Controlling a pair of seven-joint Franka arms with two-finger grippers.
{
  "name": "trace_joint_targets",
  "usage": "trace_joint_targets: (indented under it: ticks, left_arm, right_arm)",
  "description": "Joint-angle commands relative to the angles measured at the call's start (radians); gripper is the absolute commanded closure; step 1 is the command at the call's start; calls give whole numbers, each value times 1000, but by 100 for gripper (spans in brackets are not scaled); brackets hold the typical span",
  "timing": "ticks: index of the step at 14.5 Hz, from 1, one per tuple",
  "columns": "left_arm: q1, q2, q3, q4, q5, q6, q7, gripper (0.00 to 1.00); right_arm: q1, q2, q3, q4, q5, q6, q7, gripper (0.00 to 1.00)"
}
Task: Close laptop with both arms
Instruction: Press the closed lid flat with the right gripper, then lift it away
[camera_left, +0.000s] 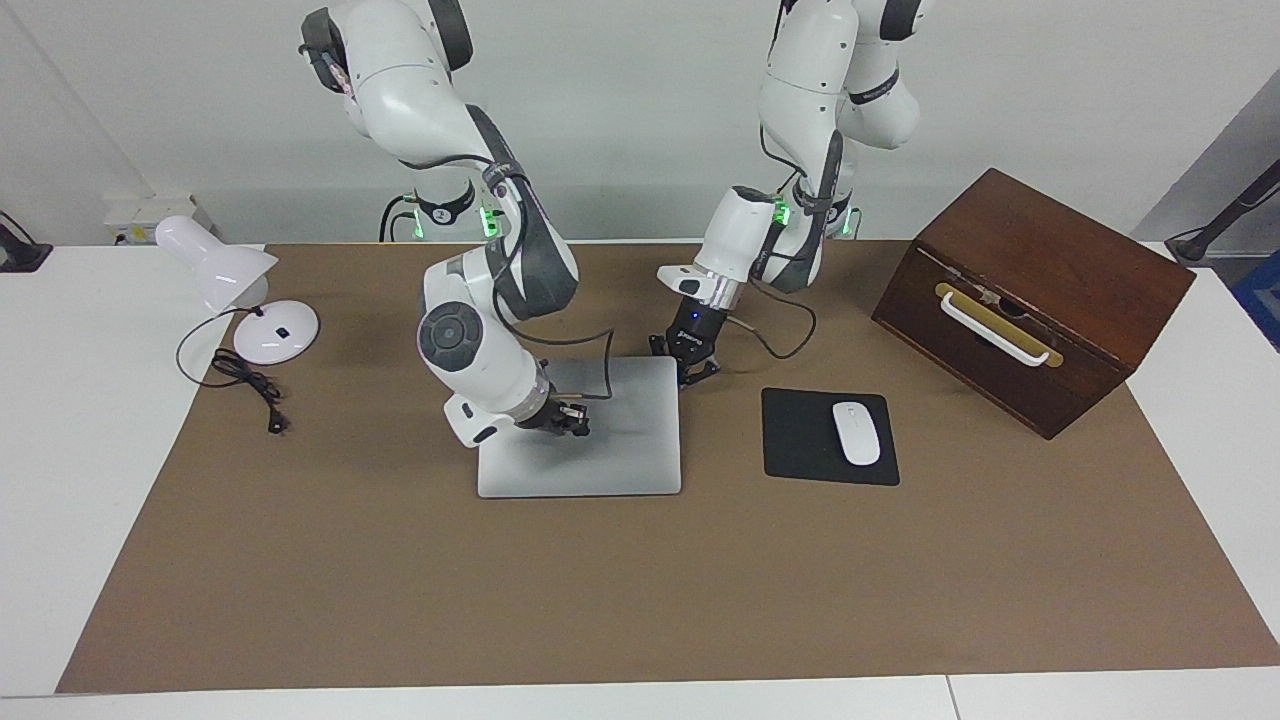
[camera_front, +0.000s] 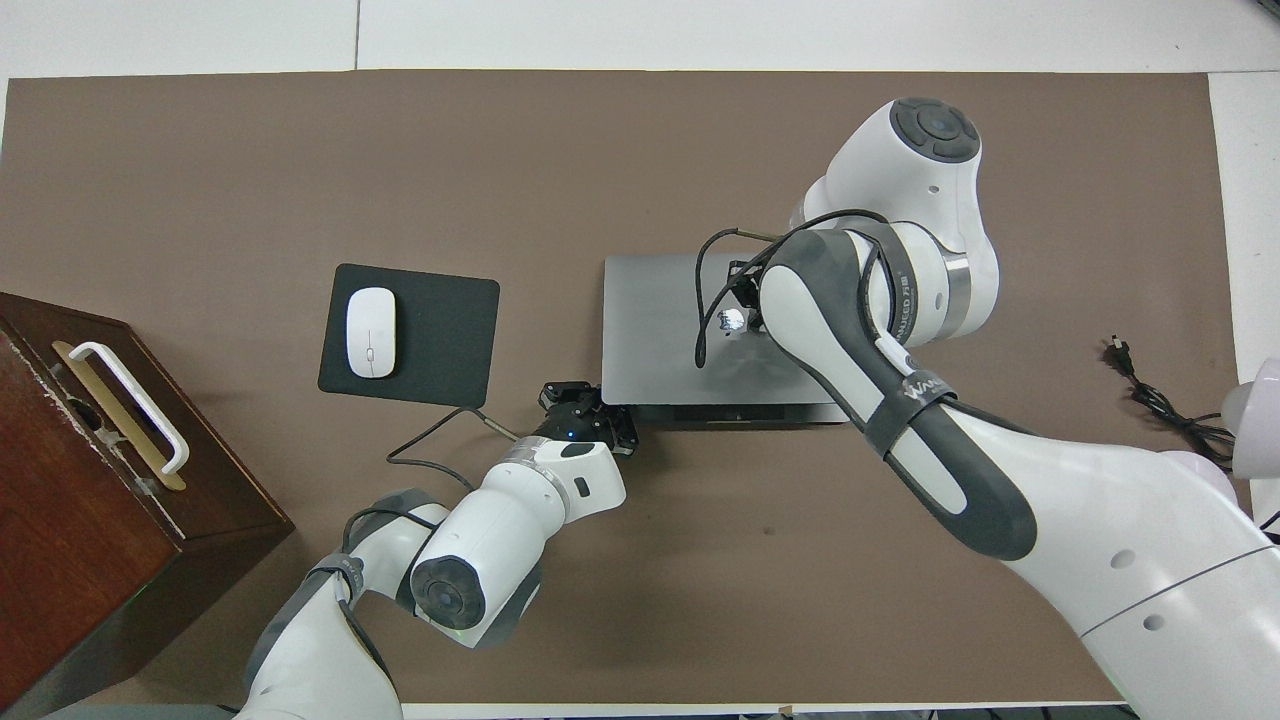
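The silver-grey laptop (camera_left: 625, 455) (camera_front: 650, 335) lies flat on the brown mat with its lid down. My right gripper (camera_left: 572, 424) (camera_front: 738, 300) is shut, tips down at the middle of the lid beside the apple logo; whether it touches the lid I cannot tell. My left gripper (camera_left: 695, 372) (camera_front: 588, 405) is also shut. It sits low at the laptop's corner that is nearest the robots, on the side toward the left arm's end of the table. Nothing is held in either one.
A black mouse pad (camera_left: 800, 440) (camera_front: 440, 330) with a white mouse (camera_left: 856, 432) (camera_front: 370, 331) lies beside the laptop toward the left arm's end. A brown wooden box (camera_left: 1030, 295) (camera_front: 70, 480) stands past it. A white lamp (camera_left: 225, 275) and its cable (camera_left: 245, 385) are at the right arm's end.
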Motion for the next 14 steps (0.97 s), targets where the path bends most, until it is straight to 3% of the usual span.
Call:
trace_joint_targets:
  ticks: [1, 7, 14]
  left_arm:
    - [5, 54, 7, -37, 18, -11, 8, 100]
    - [5, 54, 7, -39, 18, -9, -5, 100]
    - [4, 20, 5, -37, 18, -6, -144, 100]
  right_arm:
    - [-16, -35, 8, -16, 21, -22, 15, 100]
    - [-21, -41, 5, 28, 21, -74, 19, 100]
    - [-78, -113, -6, 43, -1, -134, 18, 100]
